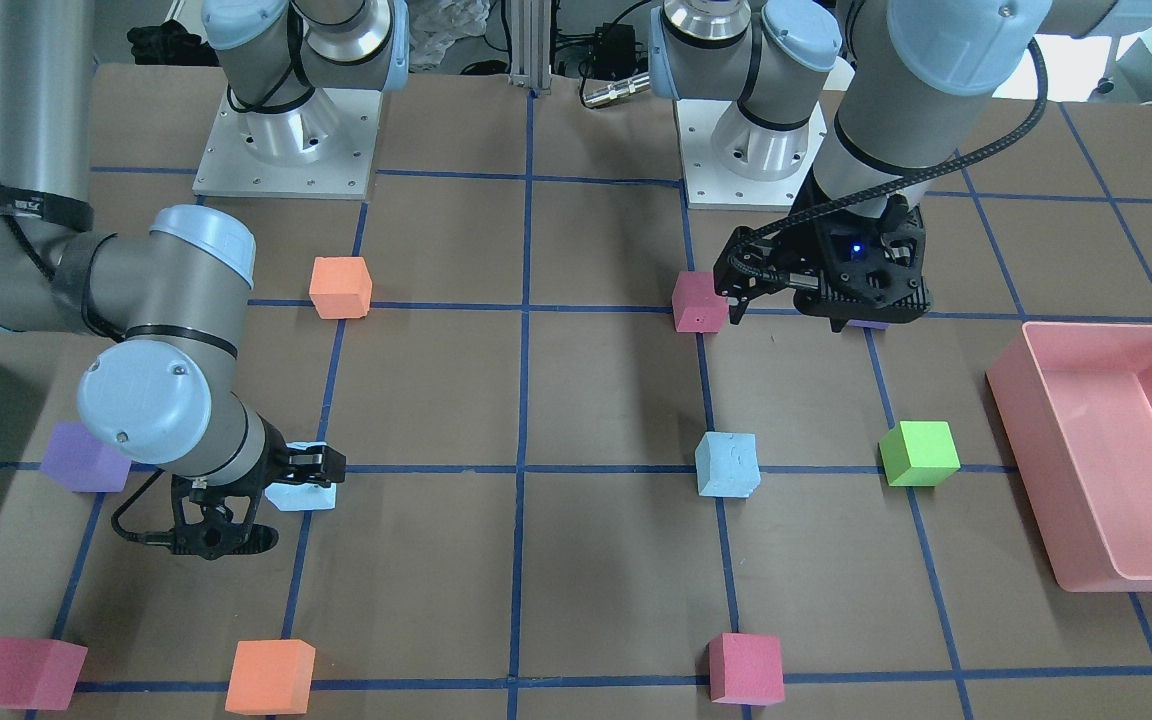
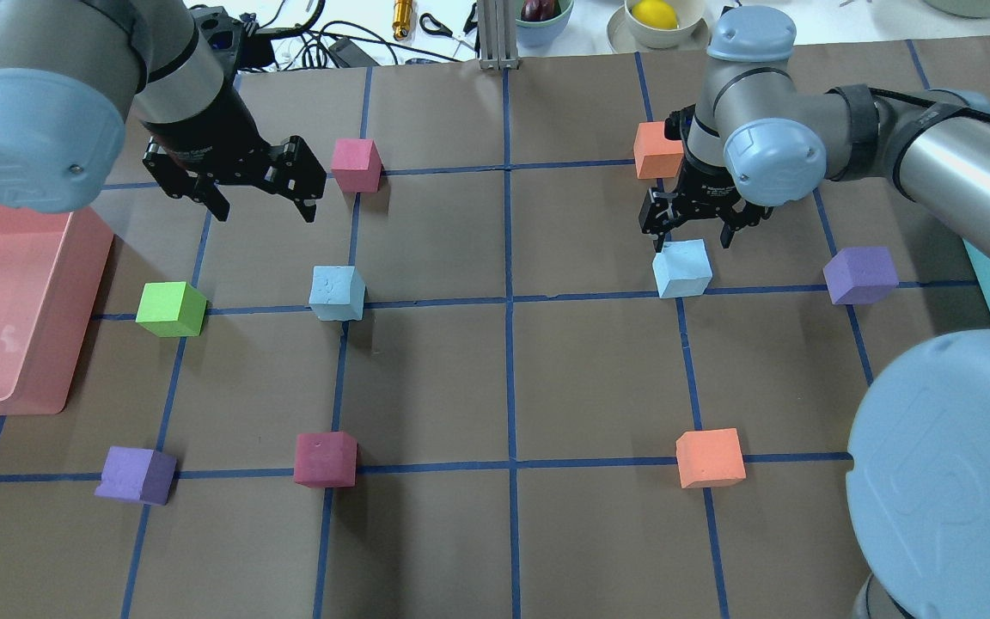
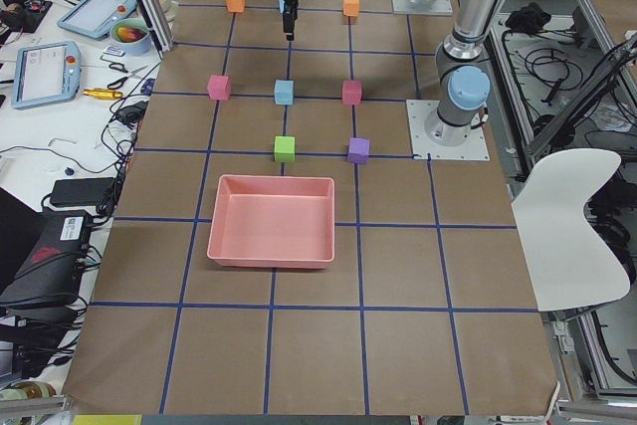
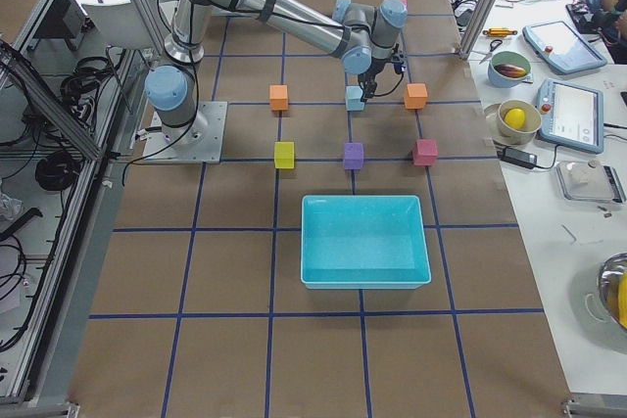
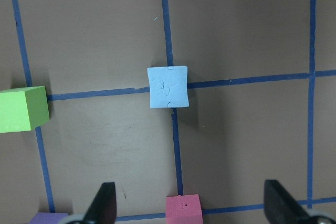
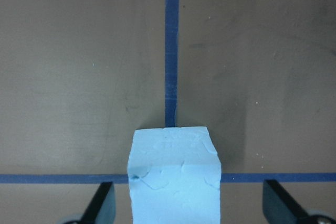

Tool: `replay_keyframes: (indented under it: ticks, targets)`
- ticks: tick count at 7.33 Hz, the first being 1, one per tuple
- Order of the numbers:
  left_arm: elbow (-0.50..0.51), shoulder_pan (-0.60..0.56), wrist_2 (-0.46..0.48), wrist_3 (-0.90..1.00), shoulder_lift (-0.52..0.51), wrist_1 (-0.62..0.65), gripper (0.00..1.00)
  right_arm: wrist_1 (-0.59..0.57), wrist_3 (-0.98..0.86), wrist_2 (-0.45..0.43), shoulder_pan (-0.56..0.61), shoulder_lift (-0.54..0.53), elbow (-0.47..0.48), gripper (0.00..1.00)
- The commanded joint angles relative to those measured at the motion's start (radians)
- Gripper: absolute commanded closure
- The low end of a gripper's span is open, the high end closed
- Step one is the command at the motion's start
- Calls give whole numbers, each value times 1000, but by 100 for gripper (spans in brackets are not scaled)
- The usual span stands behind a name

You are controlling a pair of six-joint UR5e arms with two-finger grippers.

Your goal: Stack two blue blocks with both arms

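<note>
One blue block (image 2: 681, 266) sits on a tape crossing on the right side. My right gripper (image 2: 688, 241) is open just over it. In the right wrist view the block (image 6: 175, 174) lies between the two fingertips (image 6: 102, 203), with gaps on both sides. The front view shows this block (image 1: 304, 492) partly hidden by the right gripper (image 1: 266, 500). The other blue block (image 2: 338, 292) sits alone on the left side and also shows in the left wrist view (image 5: 168, 86). My left gripper (image 2: 265, 211) is open and empty, raised behind that block near a pink-red cube (image 2: 356, 163).
A pink bin (image 2: 22, 284) stands at the left edge and a teal bin (image 4: 364, 242) at the right end. Scattered cubes: green (image 2: 170, 308), orange (image 2: 656, 148), purple (image 2: 860, 275), orange (image 2: 710, 457), dark red (image 2: 325, 458), purple (image 2: 136, 474).
</note>
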Motion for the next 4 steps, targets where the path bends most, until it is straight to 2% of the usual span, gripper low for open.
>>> replay_keyframes:
  ticks: [1, 2, 4]
  targets:
    - [-30, 0, 0, 2, -10, 7, 0, -4, 8, 4, 0, 5, 46, 0]
    - [-25, 2, 1, 0, -11, 32, 0, -36, 8, 4, 0, 7, 55, 5]
    - [-29, 2, 18, 1, -15, 36, 0, -58, 7, 4, 0, 7, 60, 66]
